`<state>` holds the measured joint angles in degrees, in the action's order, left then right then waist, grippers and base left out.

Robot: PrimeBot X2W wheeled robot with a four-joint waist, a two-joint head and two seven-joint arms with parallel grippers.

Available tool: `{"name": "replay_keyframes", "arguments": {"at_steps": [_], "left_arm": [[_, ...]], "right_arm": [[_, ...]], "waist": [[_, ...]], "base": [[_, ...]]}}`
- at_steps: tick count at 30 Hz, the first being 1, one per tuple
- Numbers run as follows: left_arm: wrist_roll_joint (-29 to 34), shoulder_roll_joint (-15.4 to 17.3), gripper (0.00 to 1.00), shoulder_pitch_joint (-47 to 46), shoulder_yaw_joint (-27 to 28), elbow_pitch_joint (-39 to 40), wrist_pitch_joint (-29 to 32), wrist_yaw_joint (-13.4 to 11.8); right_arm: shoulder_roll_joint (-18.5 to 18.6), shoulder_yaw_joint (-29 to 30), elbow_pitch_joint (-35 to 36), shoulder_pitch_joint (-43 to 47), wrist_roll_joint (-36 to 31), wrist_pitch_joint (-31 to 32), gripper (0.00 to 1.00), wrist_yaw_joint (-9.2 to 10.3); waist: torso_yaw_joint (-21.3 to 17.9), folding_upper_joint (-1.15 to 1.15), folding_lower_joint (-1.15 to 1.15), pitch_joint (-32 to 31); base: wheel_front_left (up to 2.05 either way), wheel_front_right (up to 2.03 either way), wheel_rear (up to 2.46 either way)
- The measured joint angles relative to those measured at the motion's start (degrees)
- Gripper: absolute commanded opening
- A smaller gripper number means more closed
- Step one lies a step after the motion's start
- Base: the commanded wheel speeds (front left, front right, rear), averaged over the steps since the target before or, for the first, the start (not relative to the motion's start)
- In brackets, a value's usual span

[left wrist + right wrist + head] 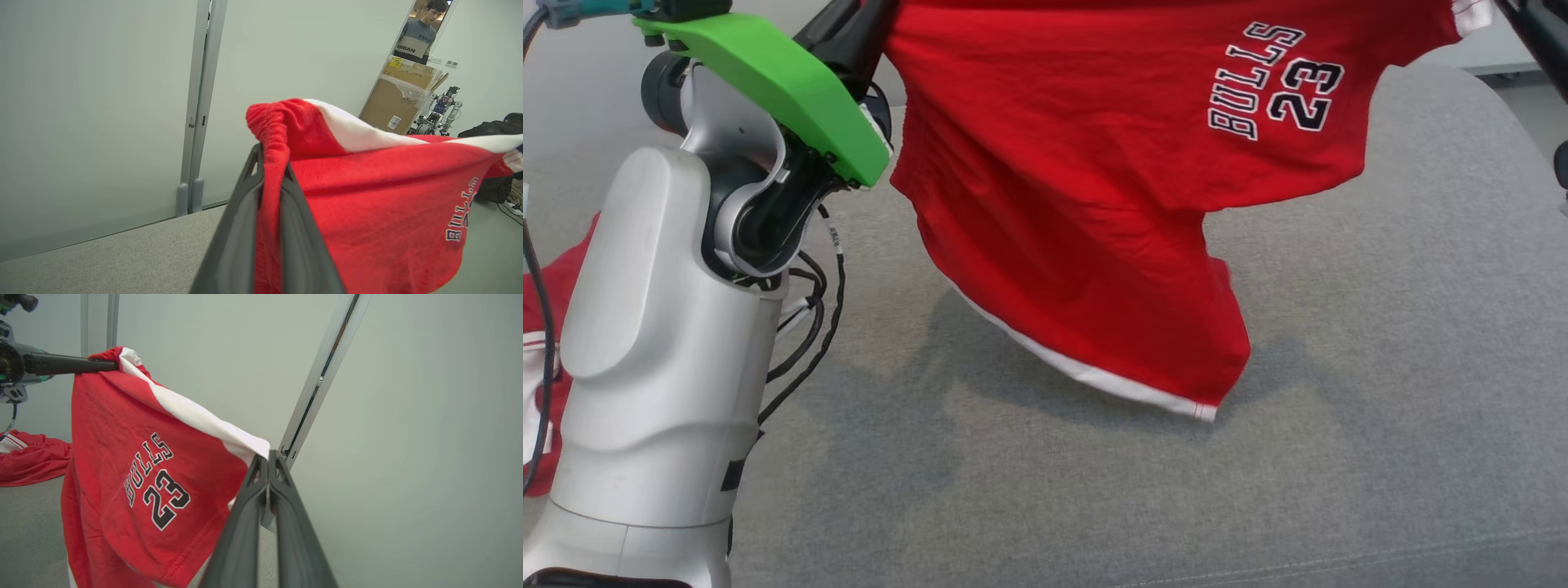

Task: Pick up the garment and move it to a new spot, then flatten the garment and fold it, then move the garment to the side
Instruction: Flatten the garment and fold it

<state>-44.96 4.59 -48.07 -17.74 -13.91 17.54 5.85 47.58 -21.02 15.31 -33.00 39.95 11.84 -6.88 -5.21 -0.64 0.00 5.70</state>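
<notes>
Garment (1078, 204): one aloft; red cloth (32, 461), possibly a second.

Left arm (662, 367): pale forearm rising from lower left of head view, wrist bent, green wrist housing (768, 82) angled down toward centre. Left end effector (271, 159): two long dark fingers (241, 228) pressed together on bunched edge of garment (1078, 163). Right end effector (268, 457): fingers closed tip to tip, pinching white-trimmed corner of same garment. Both end effectors raised, well apart, cloth spanning between them.
</notes>
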Motion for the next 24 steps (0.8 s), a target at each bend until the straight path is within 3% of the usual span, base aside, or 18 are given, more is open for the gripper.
{"name": "replay_keyframes", "arguments": {"at_steps": [3,10,15,18,24], "left_arm": [[-0.75,0.68,0.0,-0.01,0.15,3.31,2.61,-0.33],[-1.6,3.76,0.0,-0.02,2.15,6.41,6.68,-2.59],[-0.8,5.6,0.0,-0.18,1.97,4.31,8.81,-3.86],[1.16,5.9,0.0,-0.92,0.86,2.27,8.86,-3.86],[4.24,4.39,0.0,-8.75,2.27,0.92,3.31,-4.41]], "right_arm": [[0.94,0.69,2.11,0.47,3.3,1.7,0.0,-0.05],[-1.98,-1.33,4.47,-0.5,7.31,4.39,0.0,-0.1],[-6.05,-3.54,1.12,-6.38,6.79,5.05,0.0,-0.15],[-10.32,-3.74,-1.76,-11.79,5.57,4.83,0.0,0.02],[-18.95,-1.57,-8.12,-24.66,1.08,1.15,0.0,5.06]], "waist": [[2.38,0.0,0.0,-0.29],[5.22,0.0,0.0,1.5],[5.79,0.0,0.0,4.8],[5.63,0.0,0.0,7.13],[4.62,0.0,0.0,11.69]], "base": [[0.0,0.0,0.0],[0.0,0.0,0.0],[0.0,0.0,0.0],[0.0,0.0,0.0],[0.0,0.0,0.0]]}}
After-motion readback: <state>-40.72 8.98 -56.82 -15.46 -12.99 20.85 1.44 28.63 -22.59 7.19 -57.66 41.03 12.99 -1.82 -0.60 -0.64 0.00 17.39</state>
